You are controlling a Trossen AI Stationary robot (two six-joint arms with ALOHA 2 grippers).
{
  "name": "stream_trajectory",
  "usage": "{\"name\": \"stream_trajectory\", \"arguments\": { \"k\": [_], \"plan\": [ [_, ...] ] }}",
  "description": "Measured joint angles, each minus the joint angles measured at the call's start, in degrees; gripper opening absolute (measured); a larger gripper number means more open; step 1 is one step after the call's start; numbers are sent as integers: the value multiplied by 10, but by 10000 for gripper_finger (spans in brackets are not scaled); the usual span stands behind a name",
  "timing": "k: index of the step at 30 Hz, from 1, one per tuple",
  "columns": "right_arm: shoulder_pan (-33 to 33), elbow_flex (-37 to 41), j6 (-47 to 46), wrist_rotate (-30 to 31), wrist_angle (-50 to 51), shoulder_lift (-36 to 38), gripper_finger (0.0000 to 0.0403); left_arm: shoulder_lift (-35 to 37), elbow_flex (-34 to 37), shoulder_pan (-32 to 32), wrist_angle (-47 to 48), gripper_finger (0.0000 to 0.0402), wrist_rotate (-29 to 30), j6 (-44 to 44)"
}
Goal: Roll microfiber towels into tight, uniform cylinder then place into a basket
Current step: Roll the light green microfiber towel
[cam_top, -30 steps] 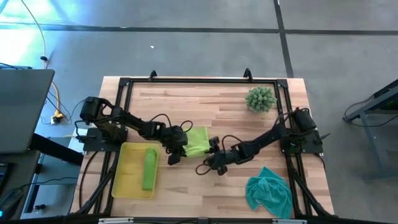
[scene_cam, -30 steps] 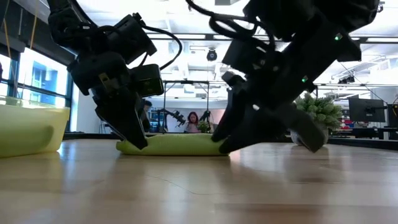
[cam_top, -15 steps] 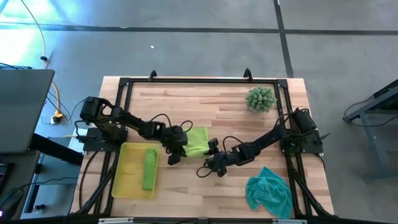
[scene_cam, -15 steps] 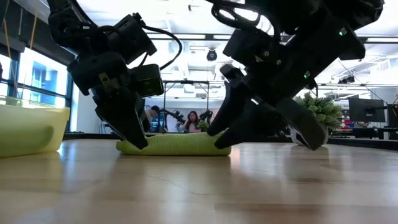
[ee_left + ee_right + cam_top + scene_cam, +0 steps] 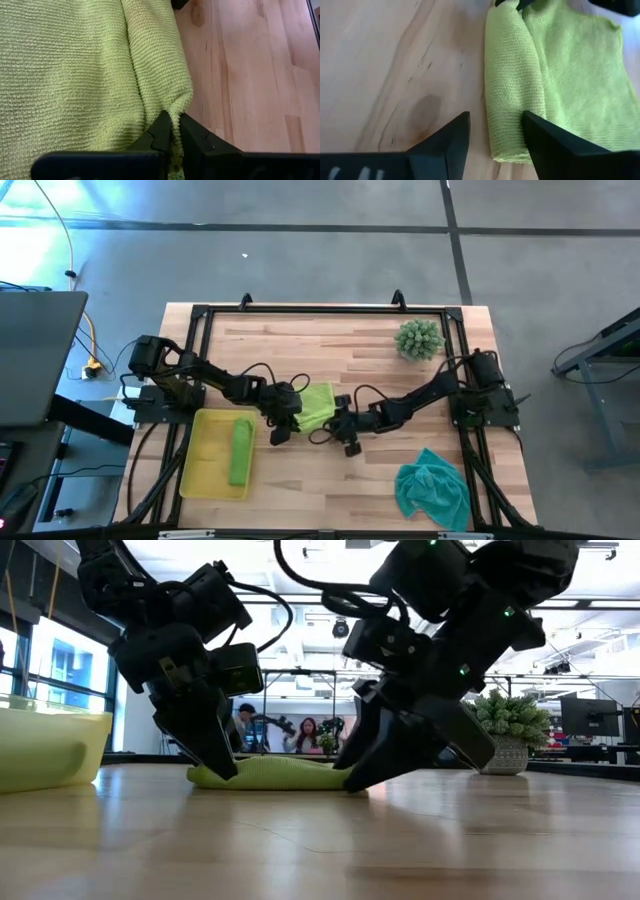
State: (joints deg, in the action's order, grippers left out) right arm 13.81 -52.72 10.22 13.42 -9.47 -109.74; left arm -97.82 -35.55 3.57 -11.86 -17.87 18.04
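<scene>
Compared with a second ago, the right gripper [image 5: 349, 432] has shifted toward the table's middle and now stands just beside the rolled near edge of the lime green towel [image 5: 316, 407], its jaws spread wider than before; the left arm, the towels and the basket have not moved. From left to right: the basket [image 5: 199, 468] sits at the table's front left and holds one rolled lime green towel [image 5: 240, 450], whose long axis runs front to back. Next, the left gripper [image 5: 172, 131] is closed, pinching the left end of the rolled edge of the partly rolled lime green towel at the table's middle. That rolled edge has its long axis running left to right across the wooden table [image 5: 340, 350], with the flat, unrolled part lying behind it. In the right wrist view, the right gripper's open fingers [image 5: 451, 142] stand at the other end of the roll; contact cannot be told. At the table's front right lies the crumpled teal towel [image 5: 433, 489], well apart, with no clear long axis. The spiky green plant [image 5: 419, 339] stands at the far right.
</scene>
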Motion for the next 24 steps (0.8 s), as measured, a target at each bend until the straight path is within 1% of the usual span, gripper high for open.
{"name": "stream_trajectory", "arguments": {
  "k": [6, 12, 15, 18, 21, 24],
  "plan": [
    [-12, -2, -59, -10, 1, -17, 133, 0, 0, 0, 0, 15, -5, 13],
    [-19, -2, -122, -5, 14, -19, 79, 0, 0, 0, -1, 18, -3, 28],
    [-21, -2, -128, 3, 22, -19, 46, 0, -1, 0, -1, 35, -2, 30],
    [-21, -2, -136, 5, 23, -19, 13, 0, -1, 0, 3, 61, -14, 30],
    [-21, -2, -160, 5, 23, -19, 7, 5, -1, 1, 16, 87, -37, 23],
    [-24, -1, -183, -17, 23, -19, 4, 24, 0, 1, 36, 106, -56, -3]
  ]
}}
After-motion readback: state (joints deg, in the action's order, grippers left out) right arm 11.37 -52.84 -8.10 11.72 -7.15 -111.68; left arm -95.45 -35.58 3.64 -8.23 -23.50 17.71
